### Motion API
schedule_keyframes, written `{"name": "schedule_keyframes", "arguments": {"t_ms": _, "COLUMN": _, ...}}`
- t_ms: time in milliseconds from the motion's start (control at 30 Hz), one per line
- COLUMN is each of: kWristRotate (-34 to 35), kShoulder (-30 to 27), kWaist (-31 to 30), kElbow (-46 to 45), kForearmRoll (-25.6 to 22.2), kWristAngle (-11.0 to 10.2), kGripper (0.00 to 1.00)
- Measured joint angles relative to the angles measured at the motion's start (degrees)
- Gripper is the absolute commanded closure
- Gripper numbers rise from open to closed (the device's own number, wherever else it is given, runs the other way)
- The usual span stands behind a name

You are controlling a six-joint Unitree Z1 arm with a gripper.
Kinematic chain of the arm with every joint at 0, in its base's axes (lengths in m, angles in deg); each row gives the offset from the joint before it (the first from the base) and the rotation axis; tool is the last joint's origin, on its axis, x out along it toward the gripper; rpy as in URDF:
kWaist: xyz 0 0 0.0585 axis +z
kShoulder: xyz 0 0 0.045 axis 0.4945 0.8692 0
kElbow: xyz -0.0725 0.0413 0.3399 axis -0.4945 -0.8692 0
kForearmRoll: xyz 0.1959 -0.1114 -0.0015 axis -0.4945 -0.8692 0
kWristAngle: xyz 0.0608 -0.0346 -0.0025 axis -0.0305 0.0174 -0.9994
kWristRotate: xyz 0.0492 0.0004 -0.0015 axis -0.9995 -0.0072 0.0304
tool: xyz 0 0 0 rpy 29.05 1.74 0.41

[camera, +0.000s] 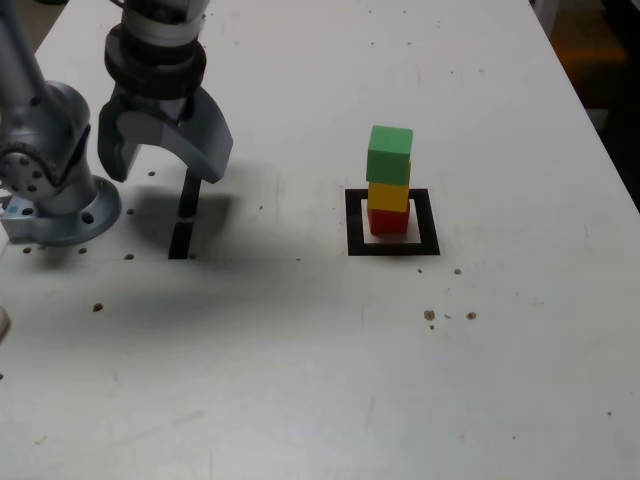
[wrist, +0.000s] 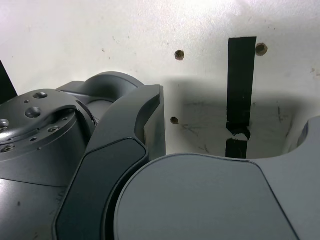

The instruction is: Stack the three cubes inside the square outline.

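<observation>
The three cubes stand in one column inside the square outline: the red cube at the bottom, the yellow cube on it, the green cube on top, set slightly askew. My gripper hangs open and empty well off to the exterior view's left of the stack, above the table. In the wrist view the gripper shows its grey jaws spread apart over bare table and black tape. No cube shows in the wrist view.
Two short black tape strips lie under the gripper, also seen in the wrist view as a tape strip. The arm's grey base sits at the exterior view's left edge. Small screw holes dot the white table.
</observation>
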Motion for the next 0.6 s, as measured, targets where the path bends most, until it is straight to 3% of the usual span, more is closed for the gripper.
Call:
{"name": "schedule_keyframes", "arguments": {"t_ms": 167, "kWristRotate": -0.1, "kShoulder": 0.5, "kWaist": 0.0, "kElbow": -0.7, "kForearmRoll": 0.2, "kWristAngle": 2.2, "kGripper": 0.00}}
{"name": "schedule_keyframes", "arguments": {"t_ms": 600, "kWristRotate": -0.2, "kShoulder": 2.0, "kWaist": 0.0, "kElbow": -1.4, "kForearmRoll": 2.7, "kWristAngle": 2.1, "kGripper": 0.01}}
